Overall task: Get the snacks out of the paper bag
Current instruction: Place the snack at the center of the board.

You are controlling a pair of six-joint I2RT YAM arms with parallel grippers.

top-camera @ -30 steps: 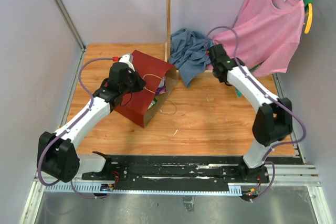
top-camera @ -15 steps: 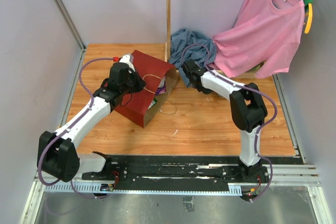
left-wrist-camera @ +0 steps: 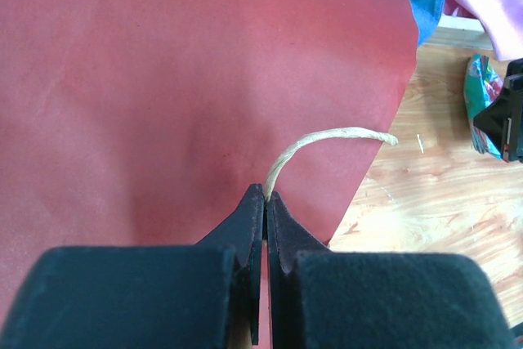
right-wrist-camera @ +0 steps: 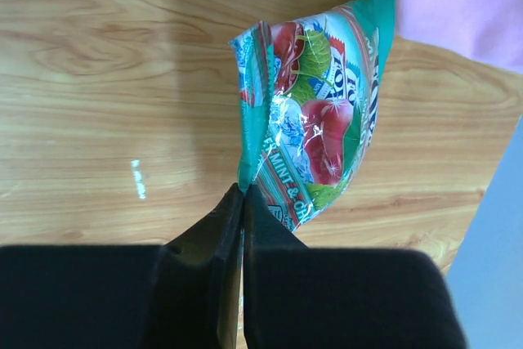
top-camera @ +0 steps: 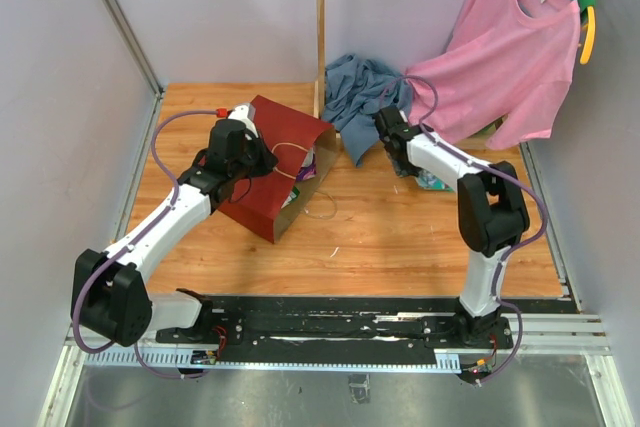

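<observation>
The dark-red paper bag [top-camera: 258, 187] lies on its side at the left, its brown mouth facing right, with packets [top-camera: 300, 175] showing inside. My left gripper [top-camera: 262, 155] is shut on the bag's cord handle [left-wrist-camera: 327, 140]; in the left wrist view the gripper [left-wrist-camera: 265, 194] sits over the bag's red wall [left-wrist-camera: 163, 79]. My right gripper [right-wrist-camera: 243, 190] is shut on the edge of a green candy packet [right-wrist-camera: 319, 120], low over the wood. In the top view the right gripper [top-camera: 410, 165] and the packet [top-camera: 432, 180] are right of the bag. The packet also shows in the left wrist view [left-wrist-camera: 482, 100].
A blue cloth [top-camera: 360, 97] is heaped behind the bag's mouth. A pink shirt [top-camera: 510, 47] hangs at the back right. A wooden post [top-camera: 321, 27] stands at the back middle. The bag's other cord loop [top-camera: 320, 209] lies on the table. Walls close in both sides.
My right gripper swung from the back right toward the bag's mouth, then back to the right; it now holds the green packet. The left arm and the bag have not moved.
</observation>
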